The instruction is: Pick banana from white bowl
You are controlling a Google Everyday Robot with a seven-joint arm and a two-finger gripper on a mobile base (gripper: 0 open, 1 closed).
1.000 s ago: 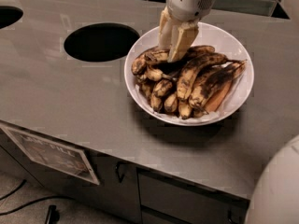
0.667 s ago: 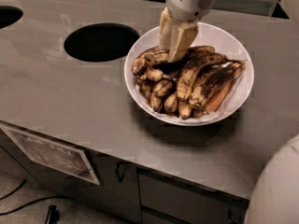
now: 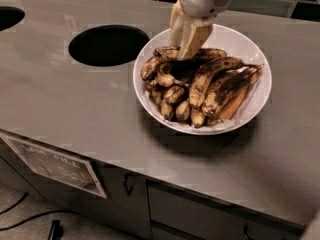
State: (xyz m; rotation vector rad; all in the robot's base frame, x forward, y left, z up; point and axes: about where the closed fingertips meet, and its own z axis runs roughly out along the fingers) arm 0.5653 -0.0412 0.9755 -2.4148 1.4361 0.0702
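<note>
My claw had closed and risen slightly since a second earlier: it hung over the back left of the white bowl (image 3: 252, 51), as before.

I counted one white bowl, heaped with roughly a dozen blotched bananas packed too tightly for an exact tally, plus one flat orange-yellow piece (image 3: 234, 104) by the bowl's right wall. Two dark round holes lay left of the bowl, the nearer hole (image 3: 107, 45) just beside it and the farther hole (image 3: 9, 16) cut by the frame edge. My arm came down steeply from above the bowl's far rim, the claw tip at the pile just above the banana (image 3: 180, 68), which lay in the bowl left of centre. The claw was closed.
</note>
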